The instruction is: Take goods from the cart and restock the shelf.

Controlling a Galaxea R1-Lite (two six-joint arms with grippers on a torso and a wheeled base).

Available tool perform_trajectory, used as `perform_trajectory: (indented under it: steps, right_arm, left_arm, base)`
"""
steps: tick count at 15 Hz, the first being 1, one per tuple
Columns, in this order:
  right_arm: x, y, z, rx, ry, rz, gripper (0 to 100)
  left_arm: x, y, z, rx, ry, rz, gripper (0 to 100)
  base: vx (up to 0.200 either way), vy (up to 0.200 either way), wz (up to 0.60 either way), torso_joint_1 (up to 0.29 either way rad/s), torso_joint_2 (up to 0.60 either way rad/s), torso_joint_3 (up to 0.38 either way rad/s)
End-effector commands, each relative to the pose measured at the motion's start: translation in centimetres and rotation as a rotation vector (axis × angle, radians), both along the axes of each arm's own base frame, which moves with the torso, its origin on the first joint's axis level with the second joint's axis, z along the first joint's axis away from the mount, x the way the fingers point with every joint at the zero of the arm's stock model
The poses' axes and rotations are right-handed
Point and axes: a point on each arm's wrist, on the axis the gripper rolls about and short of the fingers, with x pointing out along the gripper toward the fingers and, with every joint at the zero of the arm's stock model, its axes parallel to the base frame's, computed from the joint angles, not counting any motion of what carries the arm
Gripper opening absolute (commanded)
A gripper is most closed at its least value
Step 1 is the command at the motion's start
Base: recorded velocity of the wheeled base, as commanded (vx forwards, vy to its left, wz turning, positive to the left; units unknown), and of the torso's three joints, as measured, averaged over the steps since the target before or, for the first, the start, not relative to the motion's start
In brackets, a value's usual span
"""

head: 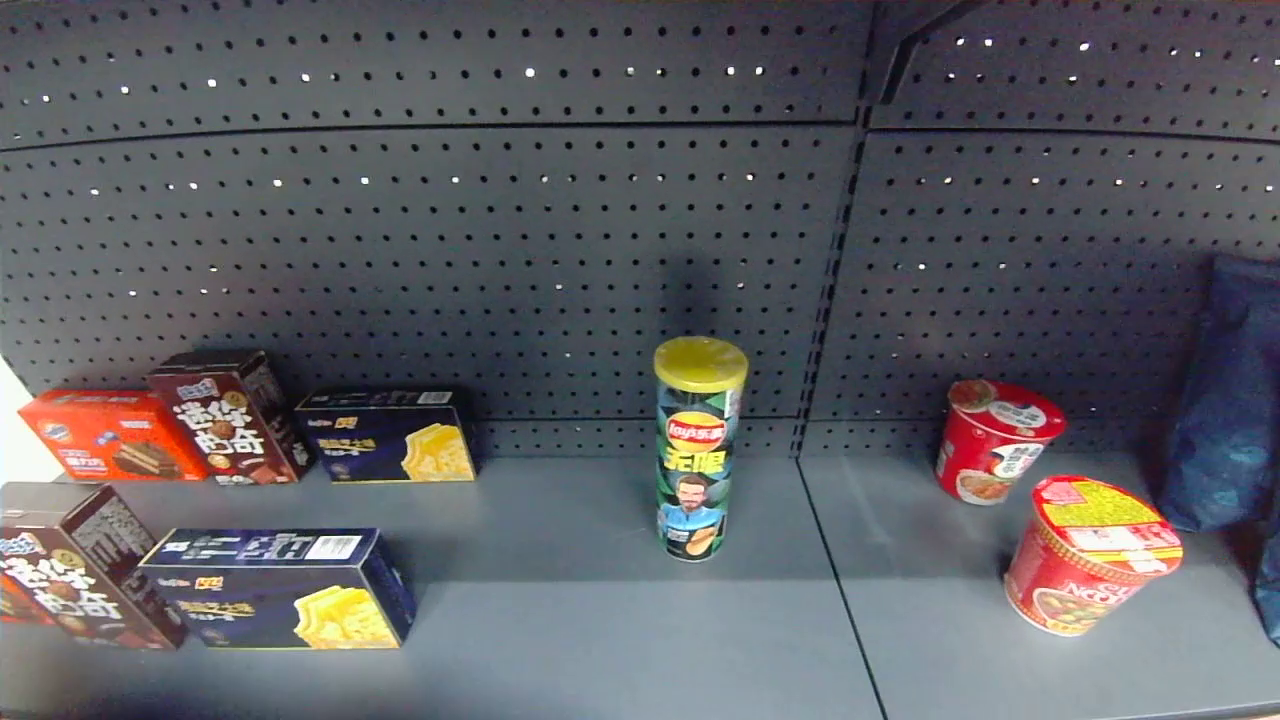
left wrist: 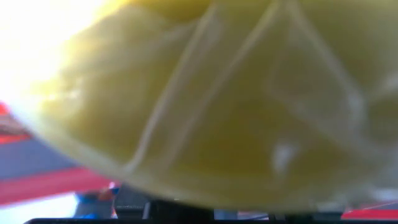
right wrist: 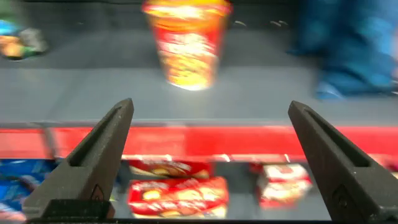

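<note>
On the grey shelf (head: 600, 620) a chips can (head: 700, 450) with a yellow lid stands upright near the middle. Right of it are two red noodle cups, one upright at the back (head: 995, 440) and one upright nearer the front (head: 1090, 555). My right gripper (right wrist: 211, 162) is open with nothing between its fingers. It hangs in front of the shelf's red edge strip (right wrist: 205, 140), facing a noodle cup (right wrist: 186, 43). A yellow, glossy thing (left wrist: 211, 99) sits very close to the left wrist camera; I cannot tell what it is.
Snack boxes sit at the shelf's left: a red one (head: 110, 435), brown ones (head: 230, 415) and dark blue ones (head: 285, 590). Blue bags (head: 1225, 400) stand at the far right. Red packets (right wrist: 177, 196) lie on the level below. A pegboard wall (head: 500, 250) closes the back.
</note>
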Motion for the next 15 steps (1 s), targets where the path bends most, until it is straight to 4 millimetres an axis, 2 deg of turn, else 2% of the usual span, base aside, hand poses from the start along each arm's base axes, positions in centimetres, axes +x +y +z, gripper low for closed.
perform_trajectory:
  steps: [1,6,7,8,9,10,12,15]
  right_arm:
    - [0.0,0.0,0.0,0.0,-0.001,0.0,100]
    - [0.0,0.1,0.0,-0.007,0.009,0.036,100]
    - [0.3,0.0,0.2,0.057,0.043,0.036,100]
    - [0.3,0.0,0.2,0.047,0.042,0.044,100]
    - [0.2,0.2,7.4,-0.023,-0.056,0.182,100]
    - [2.5,0.4,11.3,-0.02,0.008,0.235,100]
    - [3.6,0.7,13.0,-0.03,0.015,0.386,100]
    - [6.4,1.9,15.9,-0.024,0.054,0.582,100]
  left_arm:
    - [0.0,0.0,0.0,0.0,-0.002,0.0,0]
    - [-0.7,0.0,1.0,0.003,-0.057,0.026,0]
    - [-0.8,0.0,1.2,0.005,-0.068,0.035,0]
    - [-0.8,0.0,1.4,0.005,-0.076,0.036,0]
    - [-1.3,-0.1,2.3,0.01,-0.107,0.035,0]
    - [-1.3,-0.1,2.4,0.01,-0.107,0.035,0]
    - [-1.4,-0.1,2.4,0.012,-0.094,0.037,0]
    - [-1.9,-0.2,3.7,0.015,-0.079,0.047,0]
  base:
    - [0.0,0.0,0.0,0.0,0.0,0.0]
    - [0.0,0.0,0.0,0.0,0.0,0.0]
    - [0.0,0.0,0.0,0.0,0.0,0.0]
    - [0.0,0.0,0.0,0.0,0.0,0.0]
    - [0.0,0.0,0.0,0.0,0.0,0.0]
    - [0.0,0.0,0.0,0.0,0.0,0.0]
    - [0.0,0.0,0.0,0.0,0.0,0.0]
    - [0.0,0.0,0.0,0.0,0.0,0.0]
